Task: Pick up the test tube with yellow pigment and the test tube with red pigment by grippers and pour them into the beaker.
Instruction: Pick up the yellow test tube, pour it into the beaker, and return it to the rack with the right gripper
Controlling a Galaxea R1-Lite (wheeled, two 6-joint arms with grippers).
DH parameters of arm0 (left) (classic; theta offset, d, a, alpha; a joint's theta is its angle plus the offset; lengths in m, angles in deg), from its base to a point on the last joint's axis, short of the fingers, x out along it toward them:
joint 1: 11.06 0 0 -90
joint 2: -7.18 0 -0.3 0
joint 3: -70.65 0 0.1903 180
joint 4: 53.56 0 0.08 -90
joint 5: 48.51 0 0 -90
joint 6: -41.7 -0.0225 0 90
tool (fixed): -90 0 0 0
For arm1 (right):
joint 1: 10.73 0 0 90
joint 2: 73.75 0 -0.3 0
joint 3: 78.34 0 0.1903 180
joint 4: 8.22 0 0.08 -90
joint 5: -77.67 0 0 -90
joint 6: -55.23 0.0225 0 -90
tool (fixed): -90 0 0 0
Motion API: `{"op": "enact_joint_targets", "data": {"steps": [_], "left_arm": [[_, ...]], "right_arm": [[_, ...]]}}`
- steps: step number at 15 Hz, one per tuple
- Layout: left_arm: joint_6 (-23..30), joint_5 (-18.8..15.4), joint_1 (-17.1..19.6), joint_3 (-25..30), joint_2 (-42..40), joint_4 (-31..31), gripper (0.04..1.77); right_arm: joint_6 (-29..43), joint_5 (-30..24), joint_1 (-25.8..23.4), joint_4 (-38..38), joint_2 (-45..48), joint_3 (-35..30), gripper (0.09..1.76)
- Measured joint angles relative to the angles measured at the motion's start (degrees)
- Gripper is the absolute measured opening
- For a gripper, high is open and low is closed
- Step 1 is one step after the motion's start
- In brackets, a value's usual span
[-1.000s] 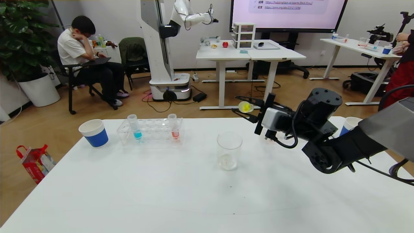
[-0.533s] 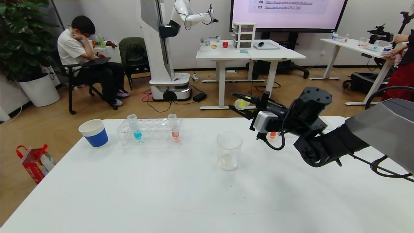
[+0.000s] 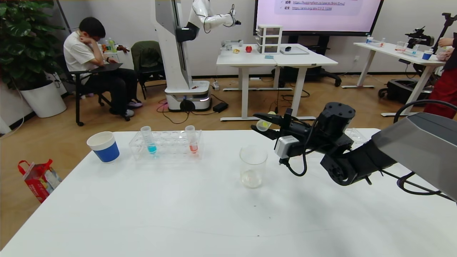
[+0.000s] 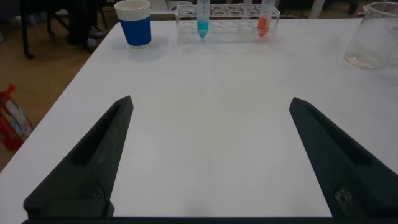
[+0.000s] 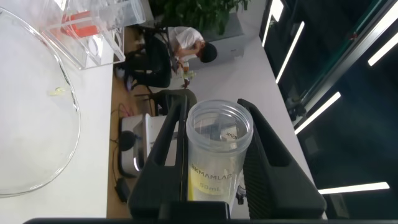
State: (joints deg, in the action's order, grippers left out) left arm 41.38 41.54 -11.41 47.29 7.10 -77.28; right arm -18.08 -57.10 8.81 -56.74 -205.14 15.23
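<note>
The right end effector (image 3: 266, 125) is clamped on the yellow tube (image 3: 264, 124), holding it nearly level in the air, just above the beaker (image 3: 253, 166), by the right of its rim. The tube's open mouth (image 5: 219, 126) shows in the wrist view, its yellow liquid pooled low. As I see it, the mouth is about over the rim; tipping now would pour into the beaker. A slack grip could let the tube slide. The red tube (image 3: 192, 140) stands in the rack (image 3: 166, 144) near the far left corner. The left end effector (image 4: 205, 162) hangs spread wide above the near left side, holding nothing.
</note>
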Motion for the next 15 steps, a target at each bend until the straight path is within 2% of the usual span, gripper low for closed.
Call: {"op": "enact_joint_targets", "data": {"steps": [15], "left_arm": [[0.0,0.0,0.0,0.0,0.0,0.0,1.75]], "right_arm": [[-12.2,0.0,0.8,0.3,-0.7,0.5,0.51]]}}
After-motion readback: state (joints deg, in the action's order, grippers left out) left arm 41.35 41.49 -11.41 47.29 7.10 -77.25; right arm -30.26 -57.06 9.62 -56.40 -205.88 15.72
